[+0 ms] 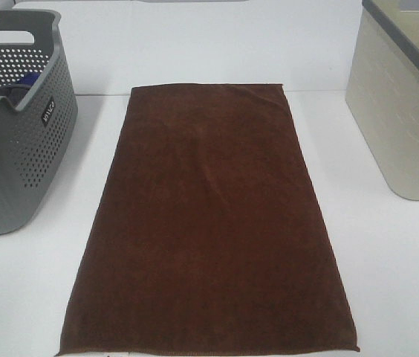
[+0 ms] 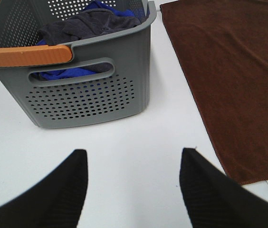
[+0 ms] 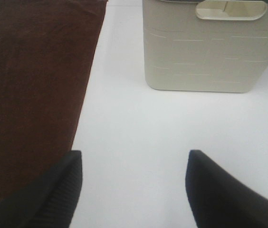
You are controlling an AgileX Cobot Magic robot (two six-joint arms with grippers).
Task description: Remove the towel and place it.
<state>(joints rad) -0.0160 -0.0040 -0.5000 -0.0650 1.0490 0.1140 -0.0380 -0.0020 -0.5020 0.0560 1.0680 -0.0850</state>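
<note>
Exterior high view shows the towel (image 1: 209,223) spread flat on the white table (image 1: 403,282), lying between two baskets, which leaves both long edges free for a pick. Left of the towel stands the grey basket (image 1: 16,126), holding dark and blue cloth. Right of the towel stands the cream basket (image 1: 403,111); its inside is hidden. The left gripper (image 2: 131,190) and right gripper (image 3: 134,190) hang open and empty, high above the table on either side of the towel.
</note>
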